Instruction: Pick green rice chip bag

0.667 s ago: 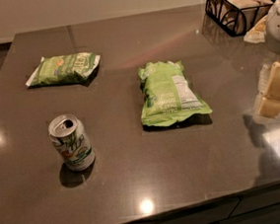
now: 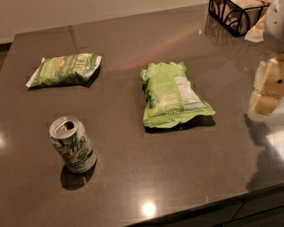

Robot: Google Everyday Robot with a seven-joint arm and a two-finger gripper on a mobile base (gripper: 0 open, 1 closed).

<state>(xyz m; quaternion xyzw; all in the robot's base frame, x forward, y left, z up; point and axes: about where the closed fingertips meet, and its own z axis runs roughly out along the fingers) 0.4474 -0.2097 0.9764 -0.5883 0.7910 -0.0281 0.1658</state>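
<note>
Barely moved, the tan gripper (image 2: 275, 86) hangs well apart from the untouched lime-green pillow-shaped rice chip bag (image 2: 173, 95), and its jaws are fully open.

The one camera looks steeply down across the table (image 2: 188, 181) from its near edge, fairly close; the gripper (image 2: 270, 93) hangs at the right border.
</note>
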